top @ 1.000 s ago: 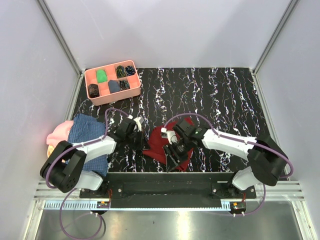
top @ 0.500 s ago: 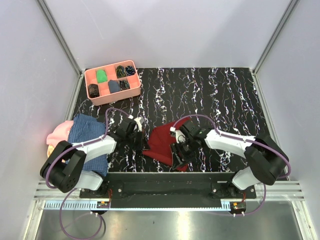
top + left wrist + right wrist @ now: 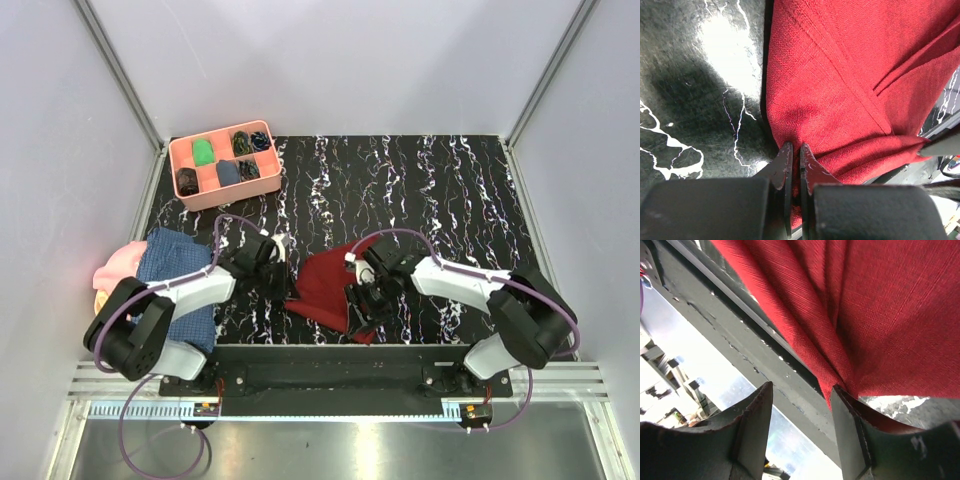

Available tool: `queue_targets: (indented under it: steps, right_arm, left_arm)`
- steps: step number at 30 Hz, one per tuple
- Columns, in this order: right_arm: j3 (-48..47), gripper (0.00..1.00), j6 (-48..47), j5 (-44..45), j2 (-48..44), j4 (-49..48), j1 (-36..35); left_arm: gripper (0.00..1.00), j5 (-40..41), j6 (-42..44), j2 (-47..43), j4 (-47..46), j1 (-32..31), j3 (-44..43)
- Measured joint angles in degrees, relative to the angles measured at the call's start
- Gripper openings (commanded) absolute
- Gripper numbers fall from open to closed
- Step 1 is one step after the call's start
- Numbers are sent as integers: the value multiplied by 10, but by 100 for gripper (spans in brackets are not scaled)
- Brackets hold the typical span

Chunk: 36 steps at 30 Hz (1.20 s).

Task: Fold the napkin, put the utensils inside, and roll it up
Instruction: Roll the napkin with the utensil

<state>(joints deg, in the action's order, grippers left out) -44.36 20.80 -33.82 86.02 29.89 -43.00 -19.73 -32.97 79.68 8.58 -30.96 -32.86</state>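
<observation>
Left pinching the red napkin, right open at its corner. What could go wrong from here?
The left fingers pinch only a thin edge of the napkin; a pull may slip it free.
The right fingers stand open with the bunched corner against one of them; closing may grab several layers or miss.
That corner sits at the front rail and may snag.
</observation>
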Motion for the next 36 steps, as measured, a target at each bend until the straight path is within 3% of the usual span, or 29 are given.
queue_targets:
  steps: [7, 12, 18, 36]
  right_arm:
    - [-104, 59, -31, 92, -34, 37, -46]
    - [-132, 60, -64, 229, -37, -9, -147]
    - [-122, 61, -99, 337, -5, -84, -207]
    - [-83, 60, -119, 389, 107, -185, -234]
  left_arm:
    - [0, -7, 2, 37, 30, 0, -37]
    - [0, -15, 2, 56, 40, 0, -51]
    - [0, -28, 5, 74, 49, 0, -67]
    - [0, -33, 13, 80, 60, 0, -77]
